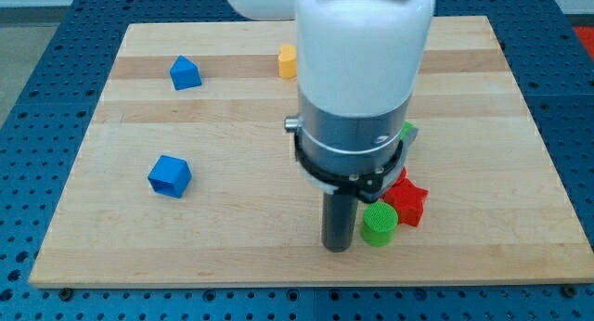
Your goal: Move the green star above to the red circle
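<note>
A bit of a green block (408,133) shows at the right edge of the arm's body; its shape is mostly hidden, so I cannot tell if it is the green star. Part of the red circle shows just above the red star; the arm hides the rest. My tip (337,249) rests on the wooden board (483,98) near the view's bottom, just left of a green cylinder (379,224). A red star (407,200) lies right of and slightly above that cylinder, touching it. The tip is well below the partly hidden green block.
A blue block (185,72) lies at the upper left and a blue cube (169,175) at the middle left. A yellow block (287,61) is partly hidden behind the arm at the top. The arm's white body covers the board's middle.
</note>
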Action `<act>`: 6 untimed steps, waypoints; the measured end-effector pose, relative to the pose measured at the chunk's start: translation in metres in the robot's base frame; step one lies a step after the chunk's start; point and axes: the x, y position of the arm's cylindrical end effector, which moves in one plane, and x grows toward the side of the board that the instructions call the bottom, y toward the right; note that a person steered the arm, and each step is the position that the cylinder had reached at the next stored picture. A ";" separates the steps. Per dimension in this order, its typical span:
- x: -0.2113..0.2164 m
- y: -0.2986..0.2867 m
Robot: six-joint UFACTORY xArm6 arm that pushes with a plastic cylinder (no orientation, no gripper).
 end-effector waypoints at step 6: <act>-0.179 0.011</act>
